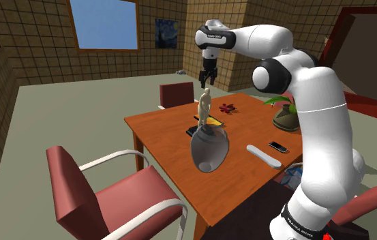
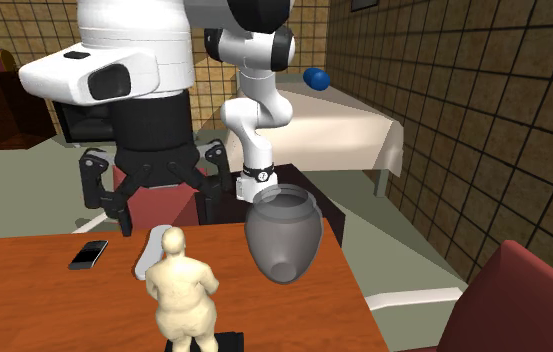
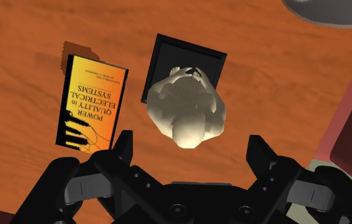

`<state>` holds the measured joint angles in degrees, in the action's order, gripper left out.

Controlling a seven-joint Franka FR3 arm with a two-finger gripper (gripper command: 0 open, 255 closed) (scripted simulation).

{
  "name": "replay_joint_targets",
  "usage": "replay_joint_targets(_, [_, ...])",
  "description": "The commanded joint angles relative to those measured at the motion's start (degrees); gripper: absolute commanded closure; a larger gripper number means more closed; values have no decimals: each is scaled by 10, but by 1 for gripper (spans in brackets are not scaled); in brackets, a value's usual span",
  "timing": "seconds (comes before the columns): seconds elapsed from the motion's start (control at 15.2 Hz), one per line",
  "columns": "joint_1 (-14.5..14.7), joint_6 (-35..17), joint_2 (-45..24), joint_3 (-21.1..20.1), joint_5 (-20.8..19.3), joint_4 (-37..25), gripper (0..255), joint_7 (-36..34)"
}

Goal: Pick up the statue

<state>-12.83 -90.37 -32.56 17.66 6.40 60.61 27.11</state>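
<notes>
Cream statue [image 1: 206,109] directly beneath the end effector [image 1: 208,82].

The all-black two-finger gripper [image 2: 152,192] hangs with its fingers [image 2: 92,190] spread wide apart, clasping nothing. Directly below it, clear of both fingers, the cream statue of a stout figure [image 2: 182,290] stands upright on a small black square base [image 2: 209,343] on the reddish-brown wooden table [image 2: 34,310]. Also below the hand, beside the statue, lies a yellow-orange book. Off to the hand's side, toward the second exterior view's right, is a rounded grey vase [image 2: 284,238], near the statue.
</notes>
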Motion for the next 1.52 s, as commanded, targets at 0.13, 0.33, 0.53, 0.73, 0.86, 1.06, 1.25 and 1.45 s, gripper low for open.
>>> replay_joint_targets(0.13, [3, -30, 3, 0, -1, 33, 0, 0])
replay_joint_targets(0.33, [7, -53, 7, 0, -1, 59, 0, 0])
replay_joint_targets(0.53, [6, -53, 8, 0, -2, 61, 255, 1])
replay_joint_targets(0.73, [6, -53, 8, 0, -1, 61, 255, 1])
replay_joint_targets(0.86, [6, -53, 8, 0, -2, 61, 255, 1])
replay_joint_targets(1.06, [6, -53, 7, 0, -1, 59, 255, 0])
replay_joint_targets(1.25, [3, -27, 2, 0, 0, 29, 255, 0])
replay_joint_targets(1.45, [-2, 1, -5, 0, 1, -7, 255, 0])
